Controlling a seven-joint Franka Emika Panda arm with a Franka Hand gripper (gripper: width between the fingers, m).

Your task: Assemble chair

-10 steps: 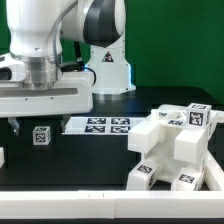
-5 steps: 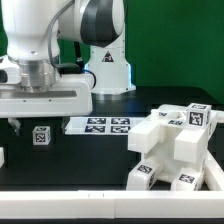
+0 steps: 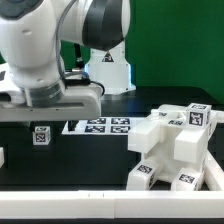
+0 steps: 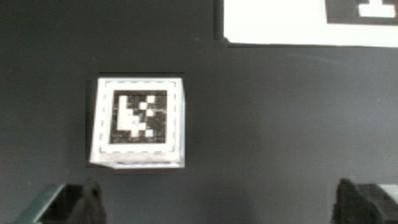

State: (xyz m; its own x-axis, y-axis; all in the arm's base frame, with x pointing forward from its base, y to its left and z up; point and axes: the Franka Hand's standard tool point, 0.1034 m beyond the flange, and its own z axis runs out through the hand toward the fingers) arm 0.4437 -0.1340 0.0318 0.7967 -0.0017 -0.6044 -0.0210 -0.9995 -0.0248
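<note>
Gripper, jaws wide and empty, hangs over a small tagged block lying loose on the table; you see most chair parts already joined, so assembly looks well along.

light: bright, even, from overhead | shadows: soft, short, under white chair parts | glare: white surfaces nearly blown out | blur: arm smeared in exterior view | wrist view: grainy, soft; fingertips dark, out of focus
</note>
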